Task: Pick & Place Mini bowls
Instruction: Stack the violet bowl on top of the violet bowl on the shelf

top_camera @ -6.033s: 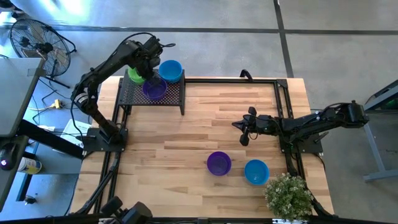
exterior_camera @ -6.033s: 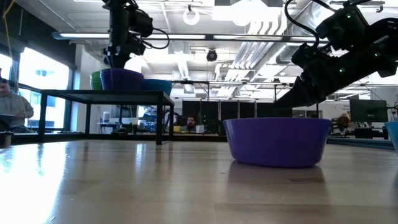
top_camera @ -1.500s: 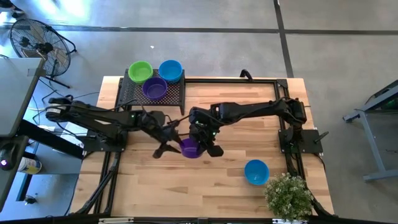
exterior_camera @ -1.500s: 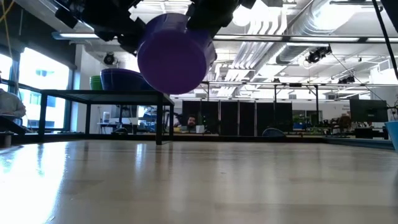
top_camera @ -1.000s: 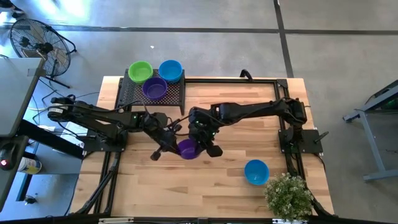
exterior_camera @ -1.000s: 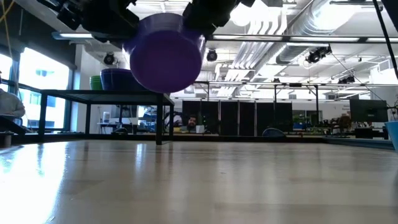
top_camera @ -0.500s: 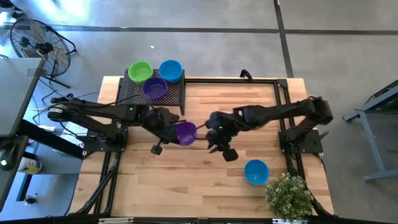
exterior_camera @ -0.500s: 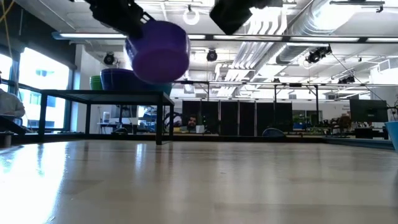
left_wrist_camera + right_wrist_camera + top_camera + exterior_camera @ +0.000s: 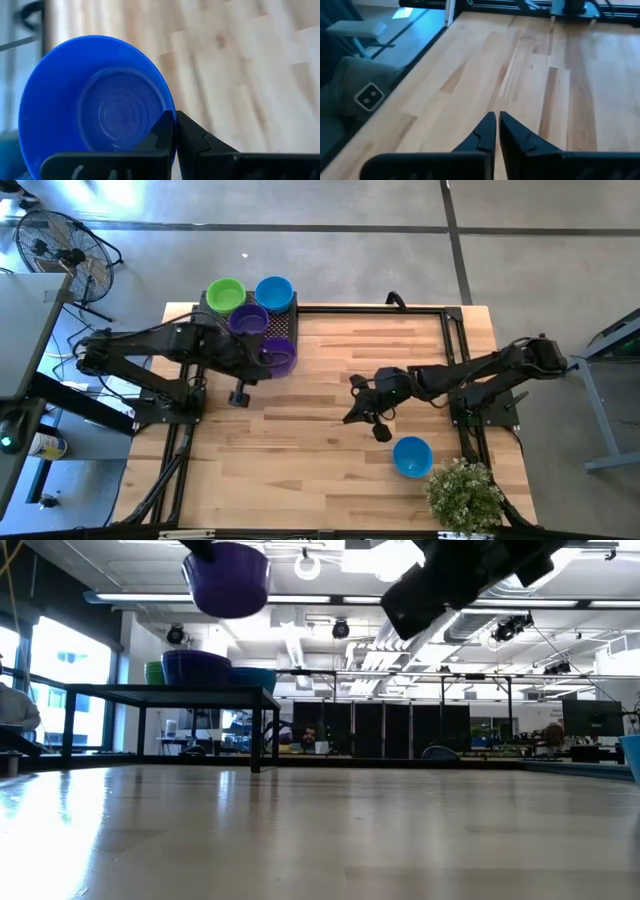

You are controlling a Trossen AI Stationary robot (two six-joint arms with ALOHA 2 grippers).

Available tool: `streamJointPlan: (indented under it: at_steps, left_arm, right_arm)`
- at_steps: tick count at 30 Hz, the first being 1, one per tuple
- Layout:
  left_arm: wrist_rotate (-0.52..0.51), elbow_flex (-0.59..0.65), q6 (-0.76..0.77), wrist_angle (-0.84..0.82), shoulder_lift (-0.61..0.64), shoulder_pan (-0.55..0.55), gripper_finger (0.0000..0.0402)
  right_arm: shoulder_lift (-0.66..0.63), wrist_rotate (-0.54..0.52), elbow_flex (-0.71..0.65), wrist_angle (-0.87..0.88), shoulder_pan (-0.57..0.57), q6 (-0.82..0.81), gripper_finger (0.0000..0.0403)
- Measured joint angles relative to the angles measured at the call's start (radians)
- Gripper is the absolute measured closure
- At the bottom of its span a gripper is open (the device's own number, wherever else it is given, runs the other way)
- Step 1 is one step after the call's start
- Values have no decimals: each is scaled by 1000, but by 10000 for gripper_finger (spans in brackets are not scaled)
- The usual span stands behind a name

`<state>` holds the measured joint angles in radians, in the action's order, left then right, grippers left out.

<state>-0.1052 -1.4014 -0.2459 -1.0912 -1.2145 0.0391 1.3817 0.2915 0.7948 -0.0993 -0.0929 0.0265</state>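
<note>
- The left gripper [image 9: 175, 119] is pinched shut on the rim of the held bowl [image 9: 280, 356], one finger inside and one outside. The purple bowl hangs open side up, clear above the rack's height.
- The step in hand looks like the carry-to-place: the held bowl is over the front right corner of the rack [image 9: 214, 338], not yet set down.
- Next move, as I judge it: move in over the purple bowl on the rack and lower into it, level the bowl, then part the fingers and lift away upward.
- The purple bowl [image 9: 247, 321] on the rack is the drop spot. A drift to one side on the way down could knock it or land rim on rim.
- Behind that, the green bowl [image 9: 226, 293] and the blue bowl [image 9: 274, 292] sit side by side at the rack's back edge, apart from the drop spot.
- The corner is close to the rack's edge, so a bowl let go too far out could tip off onto the table [image 9: 330, 470].
- The right gripper [image 9: 366, 409] hovers mid-table, fingers closed together with nothing between them, well apart from the rack.
- The loose bowl [image 9: 412, 456], blue, rests on the table near the front right, likely the next to fetch.
- A plant [image 9: 463, 493] stands just beside it, crowding any approach from that side.
- A fan [image 9: 58, 243] stands on the floor beyond the table's left corner, out of play.
</note>
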Motion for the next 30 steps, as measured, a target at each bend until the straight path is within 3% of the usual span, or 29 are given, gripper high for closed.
streamJointPlan:
  at_steps: [3,6,12,19,23,30]
  left_arm:
    - [-79,-47,11,-78,0,-18,401]
    - [-90,-77,8,-128,0,-83,401]
    - [-94,-90,-73,-174,0,-315,401]
    - [45,-39,-171,-136,0,-580,401]
    - [69,36,-196,-93,-2,-637,401]
    - [74,96,-213,-51,-1,-641,401]
  right_arm:
    - [-4,-24,-45,-72,0,10,400]
    - [-4,-44,-72,-98,1,22,401]
    - [-4,-54,-74,-116,1,25,402]
    - [-4,-54,-74,-127,1,26,399]
    - [-4,-54,-74,-133,1,28,402]
    - [-4,-54,-74,-132,1,35,402]
